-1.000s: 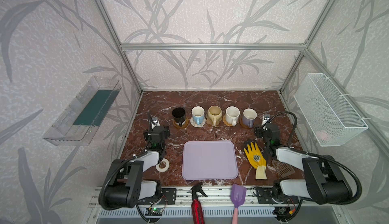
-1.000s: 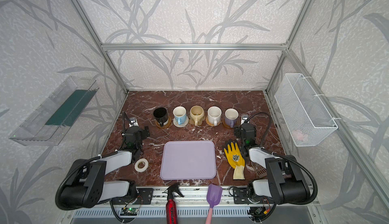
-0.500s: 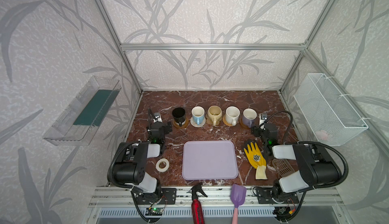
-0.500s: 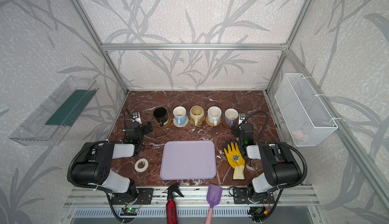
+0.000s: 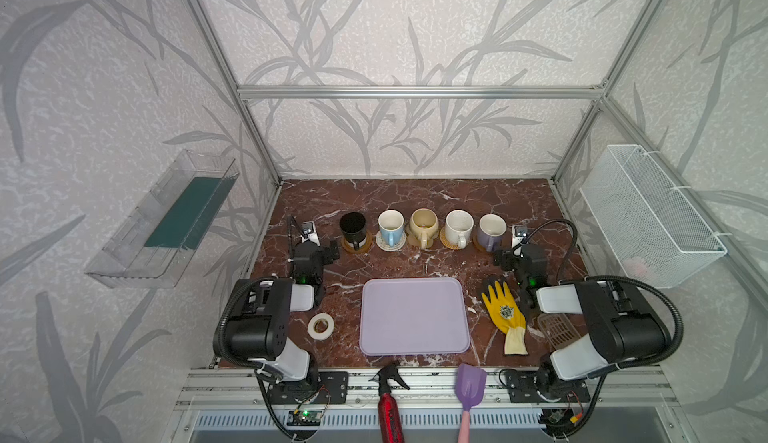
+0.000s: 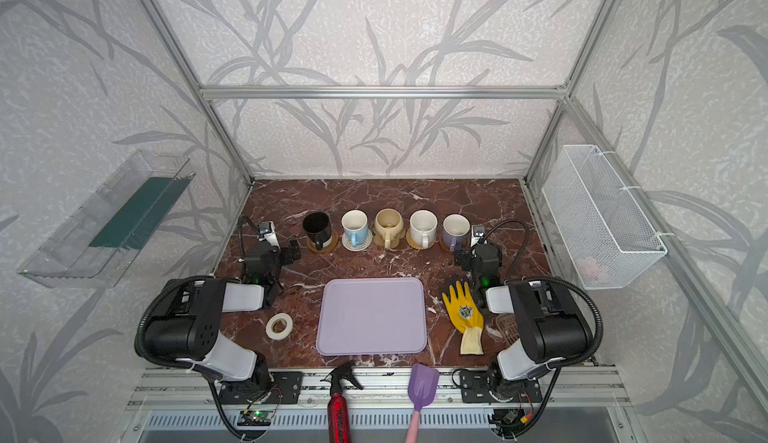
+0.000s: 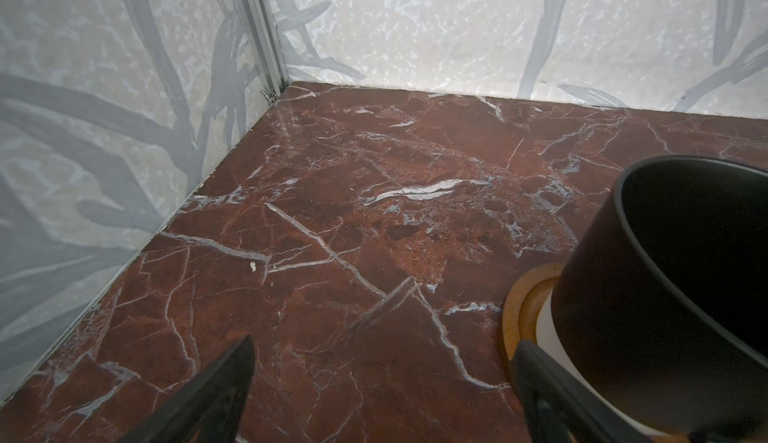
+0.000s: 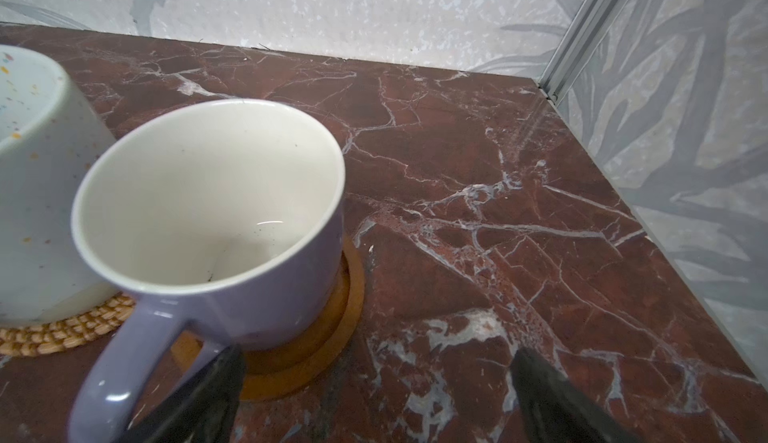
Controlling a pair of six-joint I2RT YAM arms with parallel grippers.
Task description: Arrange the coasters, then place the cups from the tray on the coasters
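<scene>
Mug of lavender-grey ceramic point(image 8: 266, 308) sits on its amber disc coaster point(image 8: 332, 337), just inward of the right gripper point(image 8: 378, 357) — it and the left gripper point(image 7: 384, 343) gape wide, empty.

Lavender tray point(image 5: 413, 316), red-brown veined marble tabletop point(image 5: 415, 199)

Both top views are bright and evenly lit with soft, diffuse light, so shadows are just faint smudges on the marble tabletop point(image 5: 415, 199). The wide lens also bows the aluminium frame point(image 5: 415, 91) bars toward the left and right edges of the frame. The wrist views look a bit softer: the lavender-grey mug point(image 8: 208, 212) sits so close its handle goes mushy, with a tiny glint inside, while the black mug point(image 7: 685, 295) swallows nearly all detail.
</scene>
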